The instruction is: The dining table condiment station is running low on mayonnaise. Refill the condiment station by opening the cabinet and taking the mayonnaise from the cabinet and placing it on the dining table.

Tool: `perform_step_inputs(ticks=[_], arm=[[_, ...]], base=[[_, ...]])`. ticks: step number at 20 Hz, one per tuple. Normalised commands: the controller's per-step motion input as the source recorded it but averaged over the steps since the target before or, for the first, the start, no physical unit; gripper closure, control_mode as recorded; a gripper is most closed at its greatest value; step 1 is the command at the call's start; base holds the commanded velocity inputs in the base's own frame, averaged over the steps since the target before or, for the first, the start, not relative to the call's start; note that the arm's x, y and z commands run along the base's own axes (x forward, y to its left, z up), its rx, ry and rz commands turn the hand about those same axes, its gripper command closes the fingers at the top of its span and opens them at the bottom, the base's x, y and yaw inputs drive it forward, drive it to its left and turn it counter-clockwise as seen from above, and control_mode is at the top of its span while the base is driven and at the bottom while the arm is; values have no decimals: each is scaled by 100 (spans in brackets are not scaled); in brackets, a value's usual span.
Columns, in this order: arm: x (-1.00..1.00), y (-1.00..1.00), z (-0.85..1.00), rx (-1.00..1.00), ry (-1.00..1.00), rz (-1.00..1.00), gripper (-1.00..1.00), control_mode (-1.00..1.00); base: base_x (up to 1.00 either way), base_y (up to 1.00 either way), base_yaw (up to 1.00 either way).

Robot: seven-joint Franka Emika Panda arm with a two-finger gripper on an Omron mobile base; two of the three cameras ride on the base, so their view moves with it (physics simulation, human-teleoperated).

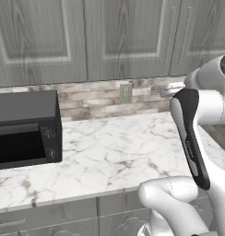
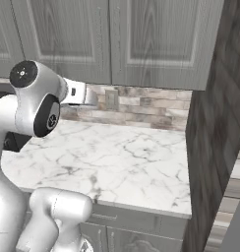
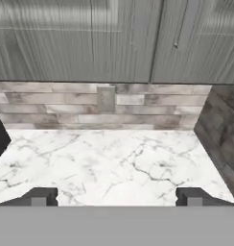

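Note:
The grey wood-grain cabinet [image 1: 128,37] hangs above the counter with its doors shut; slim bar handles [image 1: 169,37] run down the right-hand doors. It also spans the top of the right base view [image 2: 156,39] and the hand view [image 3: 80,38], where one handle [image 3: 183,24] shows at upper right. My gripper [image 3: 116,197] is open, its two dark fingertips [image 3: 40,197] far apart with nothing between them, held over the counter below the cabinet and facing the backsplash. The mayonnaise is hidden. The dining table is out of view.
A black microwave [image 1: 24,126] stands at the left of the marble counter [image 1: 119,147]. A brick backsplash with a wall outlet [image 1: 126,92] runs behind. A dark brick wall closes the counter on the right. Grey drawer fronts [image 1: 45,216] sit below.

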Motion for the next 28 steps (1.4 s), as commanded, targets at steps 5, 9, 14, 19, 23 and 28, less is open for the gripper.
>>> perform_step_inputs(ticks=[5, 9, 14, 19, 23, 28], arm=[[3, -43, 89, -1, -44, 0, -100, -100], [20, 0, 45, -5, -22, 0, -100, -100], [11, -12, 32, -1, -17, 0, -100, -100], [15, -8, 20, 0, -18, 0, -100, -100], [55, 0, 8, 0, -8, 0, -100, -100], [79, 2, 0, 0, 0, 0, -100, -100]], base=[[0, 0, 0], [0, 0, 0], [0, 0, 0], [0, 0, 0], [0, 0, 0], [0, 0, 0]])
